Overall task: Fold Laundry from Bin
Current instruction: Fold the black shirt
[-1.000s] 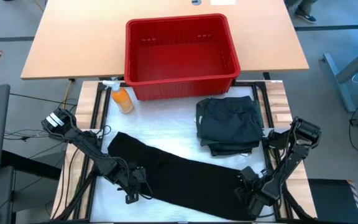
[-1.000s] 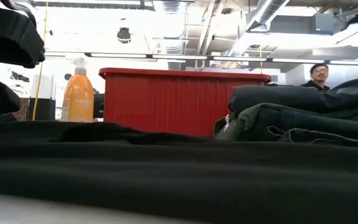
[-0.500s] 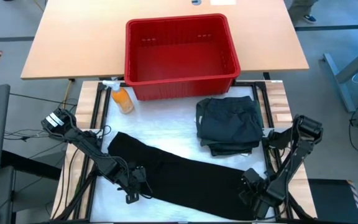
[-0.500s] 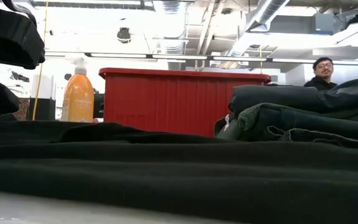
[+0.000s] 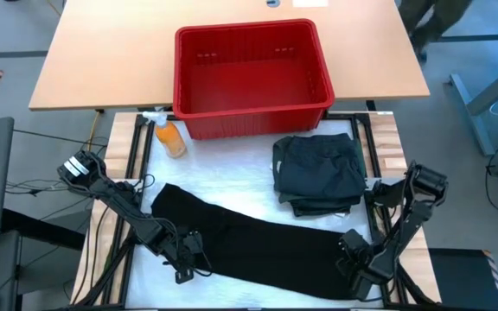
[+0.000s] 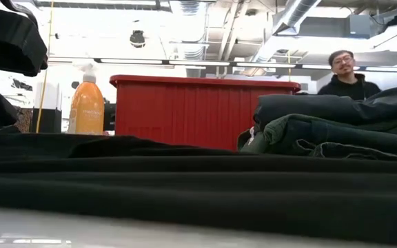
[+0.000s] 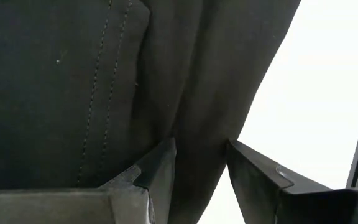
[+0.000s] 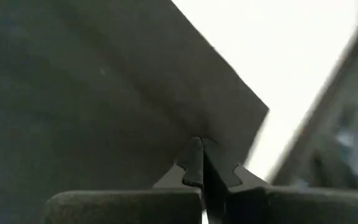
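The long black cloth (image 5: 249,238) lies spread slantwise on the white table top, from the left middle to the near right. My left gripper (image 5: 187,262) is at its near left edge, its fingers a little apart. My right gripper (image 5: 355,268) is at its near right end, shut on it. A folded stack of dark garments (image 5: 320,173) rests flat at the right middle; it also shows in the low view (image 6: 336,127). The red bin (image 5: 251,78) stands at the far side, with nothing showing in it. My left gripper has the cloth's near left edge (image 7: 197,140) between its two fingers (image 7: 160,168), which stand a little apart with the cloth in the gap. The fingers lie low over the table. The cloth lies on the table beyond them. My right gripper pinches the cloth near its near right corner (image 8: 185,127) between its shut fingers (image 8: 194,163). One layer or several, I cannot tell. The cloth spreads flat beyond the fingertips.
An orange spray bottle (image 5: 170,136) stands upright left of the bin's near corner. A person (image 6: 343,74) shows in the room behind the table. Bare white table (image 5: 232,164) lies between the bottle, the bin and the cloth.
My right gripper has shifted a little toward the table's right edge. The black cloth's near edge has drawn back from the table's near edge, and more white table shows in front of it in the low view. The left arm has kept still.
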`<action>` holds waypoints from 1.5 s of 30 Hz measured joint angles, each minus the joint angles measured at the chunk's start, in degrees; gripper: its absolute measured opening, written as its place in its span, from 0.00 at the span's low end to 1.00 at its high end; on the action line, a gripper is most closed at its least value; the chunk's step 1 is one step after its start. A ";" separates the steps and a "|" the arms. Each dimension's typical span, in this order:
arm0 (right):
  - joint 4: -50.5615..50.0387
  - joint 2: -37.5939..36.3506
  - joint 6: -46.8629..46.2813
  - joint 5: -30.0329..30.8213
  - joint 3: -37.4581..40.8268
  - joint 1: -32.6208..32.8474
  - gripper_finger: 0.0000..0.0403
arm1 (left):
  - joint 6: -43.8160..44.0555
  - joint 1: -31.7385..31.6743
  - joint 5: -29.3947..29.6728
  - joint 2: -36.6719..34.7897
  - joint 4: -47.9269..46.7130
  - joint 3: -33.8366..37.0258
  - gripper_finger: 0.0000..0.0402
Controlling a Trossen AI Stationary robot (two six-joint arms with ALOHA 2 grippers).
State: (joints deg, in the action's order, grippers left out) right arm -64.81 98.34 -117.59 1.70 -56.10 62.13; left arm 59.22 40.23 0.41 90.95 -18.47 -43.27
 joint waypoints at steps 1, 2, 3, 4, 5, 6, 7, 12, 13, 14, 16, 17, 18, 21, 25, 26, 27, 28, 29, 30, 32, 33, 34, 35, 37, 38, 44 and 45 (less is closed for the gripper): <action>-0.73 -1.16 0.55 -0.26 -0.81 -0.15 0.04 | 0.01 -0.08 -0.27 -0.51 -0.16 0.07 0.35; -0.84 -2.55 1.32 -0.33 -1.75 -0.22 0.04 | 0.02 -0.20 -0.58 -1.34 -0.61 0.20 0.35; -0.67 -3.89 2.41 -0.33 -2.69 -0.24 0.04 | -0.02 -0.38 -0.63 -2.52 -0.69 0.27 0.35; -0.36 -4.83 3.54 -0.23 -3.58 -0.24 0.04 | -0.14 -0.50 -0.46 -4.09 -1.58 0.32 0.35; 0.18 -5.62 4.36 0.39 -4.55 -0.24 0.04 | -0.54 -0.72 0.01 -5.89 -1.61 0.40 0.35; 0.78 -6.21 4.84 1.62 -5.56 -0.24 0.04 | -1.04 -0.96 0.55 -7.74 -0.87 0.35 0.35; 1.35 -6.72 4.94 3.34 -6.49 -0.24 0.04 | -1.67 -1.28 1.42 -9.66 -0.35 0.20 0.35; 6.59 -4.88 5.45 13.02 -8.63 -1.12 0.04 | -8.03 -2.85 5.82 -19.81 1.17 0.18 0.35; 8.33 -3.87 6.22 13.77 -8.65 -1.58 0.04 | -9.03 -3.12 7.32 -21.71 0.70 0.15 0.35; 10.48 -2.71 7.31 14.72 -8.66 -2.06 0.04 | -9.59 -3.49 9.17 -23.47 -0.44 0.07 0.35; 15.76 0.21 10.49 16.85 -8.67 -3.32 0.04 | -9.68 -4.22 13.20 -26.31 -5.48 0.00 0.35; 18.66 1.79 12.33 18.01 -8.67 -3.88 0.04 | -9.33 -4.67 14.98 -27.33 -8.41 0.00 0.35; 21.38 3.33 14.16 18.97 -8.67 -4.37 0.04 | -9.23 -5.18 16.23 -27.84 -10.74 0.01 0.35; 23.30 7.70 15.50 20.78 -10.05 -6.31 0.04 | -11.23 -6.90 16.69 -27.68 -16.51 0.18 0.35; 23.07 11.66 16.33 21.30 -12.57 -7.78 0.04 | -15.69 -9.77 13.02 -24.39 -16.46 1.48 0.35; 22.96 12.33 16.33 21.54 -13.16 -7.94 0.04 | -16.78 -10.41 11.69 -23.35 -16.97 1.51 0.35; 22.84 12.86 16.33 21.65 -13.69 -7.87 0.05 | -17.97 -11.08 10.75 -22.26 -17.50 1.51 0.35; 22.61 13.25 16.32 21.83 -14.12 -7.70 0.05 | -18.84 -11.68 10.36 -21.11 -18.07 1.51 0.35; 22.44 13.34 16.17 21.83 -14.24 -7.39 0.05 | -19.68 -12.24 10.65 -20.06 -18.67 1.51 0.35; 22.15 13.32 15.58 21.81 -14.18 -7.02 0.05 | -20.57 -12.86 11.10 -19.14 -19.12 1.53 0.35; 20.07 13.27 13.43 21.79 -14.20 -6.23 0.05 | -22.65 -14.69 11.41 -16.93 -17.51 1.53 0.35; 18.66 13.18 12.19 21.52 -14.18 -5.71 0.05 | -23.94 -15.72 10.32 -15.65 -15.71 1.53 0.35; 17.18 13.15 11.21 20.89 -14.18 -5.17 0.05 | -25.14 -16.72 8.76 -14.19 -13.92 1.53 0.35; 15.78 13.14 10.45 19.83 -14.16 -4.61 0.05 | -26.02 -17.62 7.06 -12.65 -12.16 1.53 0.35; 13.74 13.10 9.61 17.03 -14.16 -3.53 0.05 | -27.01 -19.23 4.12 -9.51 -9.20 1.53 0.35; 12.99 13.08 9.58 15.58 -14.14 -2.86 0.05 | -27.06 -19.89 3.32 -8.05 -7.86 1.53 0.35; 8.57 11.71 7.40 11.16 -13.97 1.30 0.05 | -26.60 -23.05 1.15 -4.63 -1.70 1.49 0.35; 7.59 11.04 7.00 10.17 -13.88 1.90 0.05 | -26.58 -23.44 -0.43 -5.06 -0.49 1.49 0.35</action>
State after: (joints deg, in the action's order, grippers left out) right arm -57.22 109.38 -110.59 11.87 -69.97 64.03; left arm 32.64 16.79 -0.02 85.89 -18.96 -41.78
